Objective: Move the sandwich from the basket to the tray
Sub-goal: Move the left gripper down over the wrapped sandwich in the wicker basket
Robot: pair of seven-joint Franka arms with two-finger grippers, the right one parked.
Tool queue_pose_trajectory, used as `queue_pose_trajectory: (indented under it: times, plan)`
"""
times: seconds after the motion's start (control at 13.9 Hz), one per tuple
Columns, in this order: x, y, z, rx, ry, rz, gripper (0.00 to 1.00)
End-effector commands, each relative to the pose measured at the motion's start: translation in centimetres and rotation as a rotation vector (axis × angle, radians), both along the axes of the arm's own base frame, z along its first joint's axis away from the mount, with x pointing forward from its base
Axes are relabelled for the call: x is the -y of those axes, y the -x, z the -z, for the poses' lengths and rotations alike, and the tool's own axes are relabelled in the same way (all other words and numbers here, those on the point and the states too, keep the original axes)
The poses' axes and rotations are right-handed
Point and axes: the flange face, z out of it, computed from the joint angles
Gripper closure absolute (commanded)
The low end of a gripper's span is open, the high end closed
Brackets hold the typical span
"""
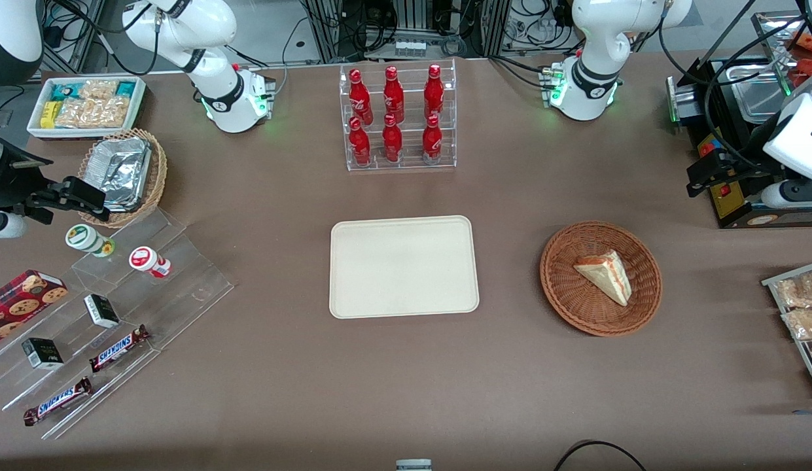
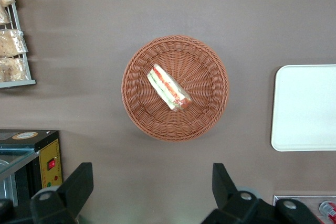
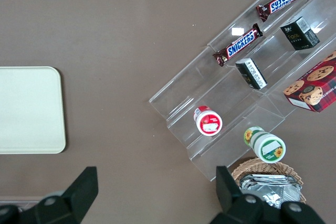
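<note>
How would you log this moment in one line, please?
gripper: open, high | triangular wrapped sandwich: in reddish-brown wicker basket | cream rectangular tray: bare

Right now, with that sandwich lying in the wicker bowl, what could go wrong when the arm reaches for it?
The gripper, open, hangs high above the table beside the basket, so it must travel and descend accurately. The sandwich rests on its edge and looks wrapped, so the fingers might slip off or squash it. They could also nudge the light basket. The tray sits apart, so a weak grip may drop it midway.
</note>
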Motion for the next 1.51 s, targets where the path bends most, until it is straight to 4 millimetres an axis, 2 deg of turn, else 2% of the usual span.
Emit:
queue_pose_trajectory:
  times: [0.0,0.14,0.29,0.5,0.65,0.72,0.94,1.08,1.44]
  plan:
    - [-0.7,0.7,-0.5,-0.033,-0.015,0.006,0.0]
    - [-0.5,0.8,-0.3,-0.044,-0.014,0.009,0.0]
    - [-0.2,0.3,1.4,-0.056,-0.019,0.016,0.0]
    - [0.5,-0.3,7.1,-0.051,-0.021,-0.009,0.0]
    - [1.0,-0.3,11.2,-0.031,-0.023,-0.093,0.0]
    - [1.9,-0.2,13.3,-0.01,-0.023,-0.14,0.0]
    - [2.2,0.5,19.3,0.068,-0.003,-0.306,0.0]
    - [2.3,1.1,22.0,0.115,0.02,-0.474,0.0]
    - [2.4,1.1,28.4,0.058,0.009,-0.669,0.0]
